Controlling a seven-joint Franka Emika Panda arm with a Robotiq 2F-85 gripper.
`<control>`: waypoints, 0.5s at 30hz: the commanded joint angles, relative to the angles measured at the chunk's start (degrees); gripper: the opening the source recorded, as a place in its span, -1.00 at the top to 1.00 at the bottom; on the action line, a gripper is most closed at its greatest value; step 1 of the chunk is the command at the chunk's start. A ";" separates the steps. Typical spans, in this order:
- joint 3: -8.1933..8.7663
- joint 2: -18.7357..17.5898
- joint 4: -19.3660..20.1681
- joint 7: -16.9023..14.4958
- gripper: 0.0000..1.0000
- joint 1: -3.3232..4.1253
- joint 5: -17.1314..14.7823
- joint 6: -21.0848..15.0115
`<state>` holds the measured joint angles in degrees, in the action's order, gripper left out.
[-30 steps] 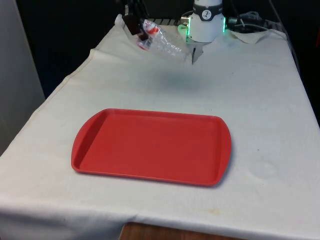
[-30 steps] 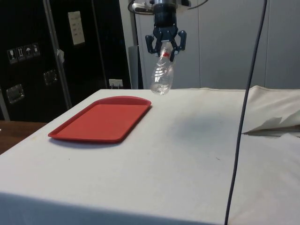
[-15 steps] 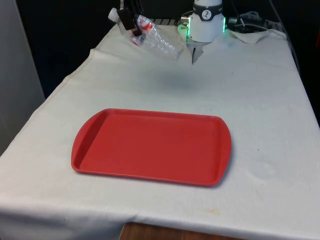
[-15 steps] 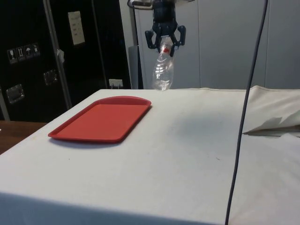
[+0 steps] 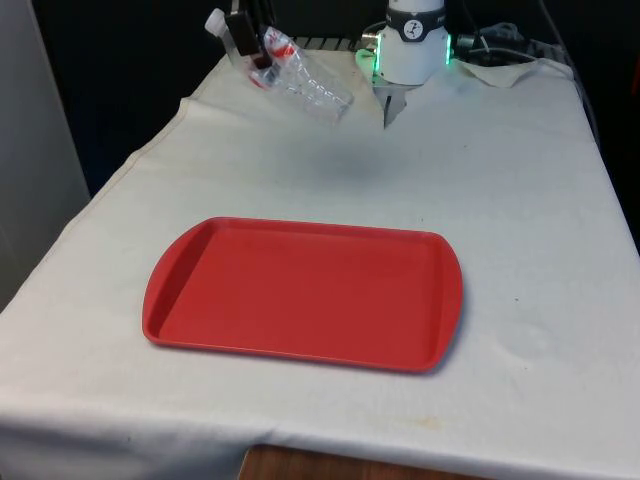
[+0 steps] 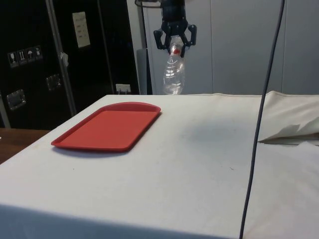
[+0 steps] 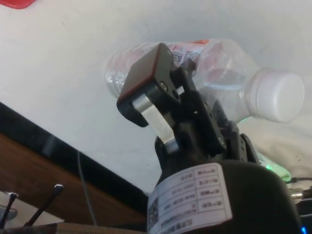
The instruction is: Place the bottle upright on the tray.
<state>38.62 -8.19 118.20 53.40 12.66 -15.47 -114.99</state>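
Note:
A clear plastic bottle (image 5: 303, 84) with a red-and-white label and a white cap (image 5: 215, 20) hangs high above the table's far end. My gripper (image 5: 246, 42) is shut on its body. In the front view it tilts, cap up and to the front view's left, base lower. Hanging from the gripper (image 6: 174, 41), the bottle (image 6: 173, 75) looks nearly vertical in the side view. The wrist view has one finger (image 7: 146, 83) pressed on the bottle (image 7: 229, 73) below the cap (image 7: 279, 95). The red tray (image 5: 300, 295) lies flat and bare nearer the front edge, well apart from the bottle.
Crumpled white cloth (image 5: 505, 68) lies at the far end, on the front view's right. A black cable (image 6: 259, 124) hangs down across the side view. The tray (image 6: 107, 127) sits roughly midway between the long table edges.
The gripper has risen and moved toward the front view's left with the bottle. The bottle has swung closer to vertical in the side view.

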 commanded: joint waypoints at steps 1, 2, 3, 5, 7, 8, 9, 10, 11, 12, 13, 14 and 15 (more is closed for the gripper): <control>0.11 0.29 0.11 0.74 0.33 0.29 0.86 -1.03; 0.06 0.23 0.11 0.80 0.33 0.29 1.03 -1.26; 0.06 0.29 0.17 0.86 0.33 0.29 1.38 -1.89; 0.00 0.34 0.23 0.92 0.33 0.29 1.72 -2.41; -0.06 0.40 0.29 0.86 0.33 0.29 1.89 -3.04; -0.11 0.00 -0.06 0.29 0.33 0.06 1.38 -2.06; -0.06 0.40 0.29 0.86 0.33 0.29 1.95 -3.38; -0.11 0.46 0.34 0.80 0.33 0.29 2.06 -4.01; -0.11 0.46 0.40 0.74 0.33 0.29 2.12 -4.35; -0.11 0.46 0.46 0.74 0.33 0.29 2.18 -4.70; -0.17 0.46 0.46 0.74 0.33 0.29 2.23 -5.04; -0.17 0.46 0.52 0.74 0.33 0.29 2.29 -5.44; -0.23 0.52 0.57 0.69 0.33 0.29 2.41 -5.84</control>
<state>38.33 -8.19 118.32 53.69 12.72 -13.64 -119.46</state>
